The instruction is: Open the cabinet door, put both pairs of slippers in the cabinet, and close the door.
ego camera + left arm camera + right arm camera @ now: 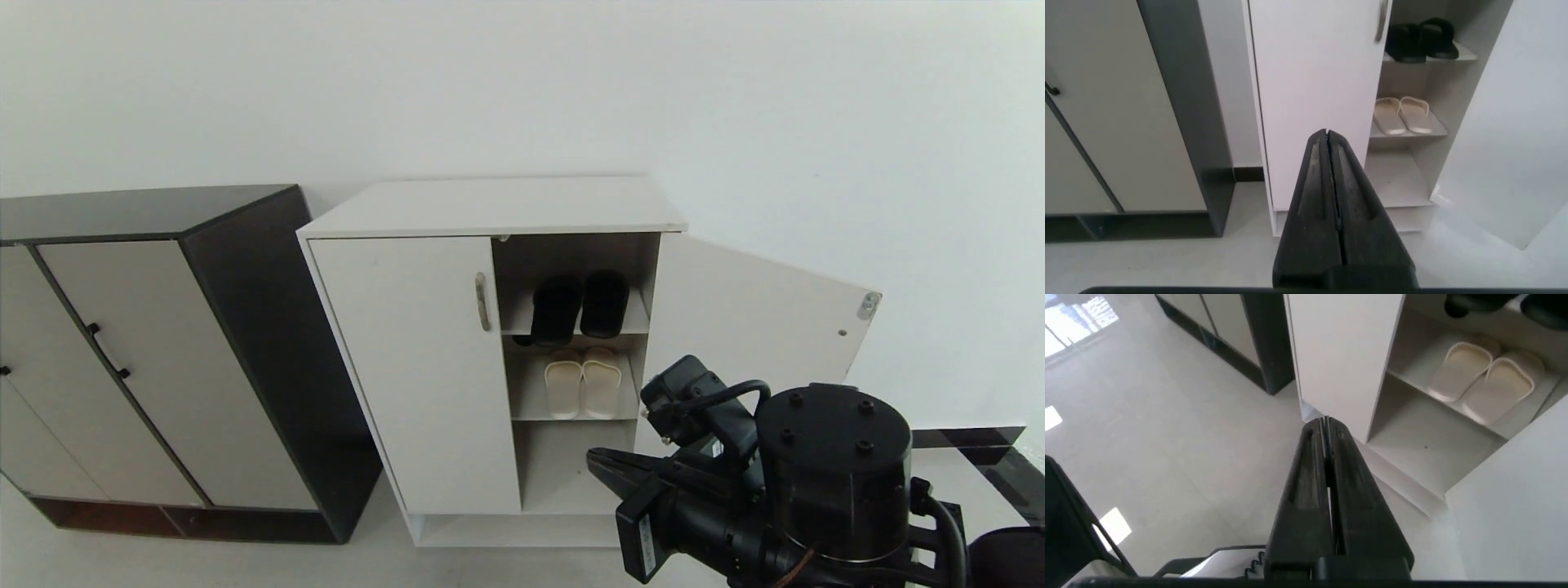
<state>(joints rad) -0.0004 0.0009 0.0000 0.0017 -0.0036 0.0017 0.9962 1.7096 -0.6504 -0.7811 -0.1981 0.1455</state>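
Presently, cabinet door [759, 318]: swung wide to the right, inner face toward us; the left door [408, 367] is closed.
Black slippers [580, 304]: side by side on the top shelf of the cabinet [490, 204].
Cream slippers [583, 382]: side by side on the middle shelf; the bottom compartment holds nothing.
Task stage: we judge both pairs stowed and only the closing left.
Right gripper [602, 462]: low, in front of the bottom compartment, fingers pressed together on nothing.
Left gripper [1327, 135]: facing the closed left door, fingers also together and empty.
Door handling: a stiff, flat panel on hinges, probably light and free-swinging. We would push near the free edge, where leverage is best, and slow before it meets the frame.
Head view adds: the door's full sweep and the fittings [868, 305] at its free edge.
Left wrist view adds: both shelves and the left door's lower edge.
Right wrist view adds: the cream pair close up and the floor [1167, 416] before the cabinet.
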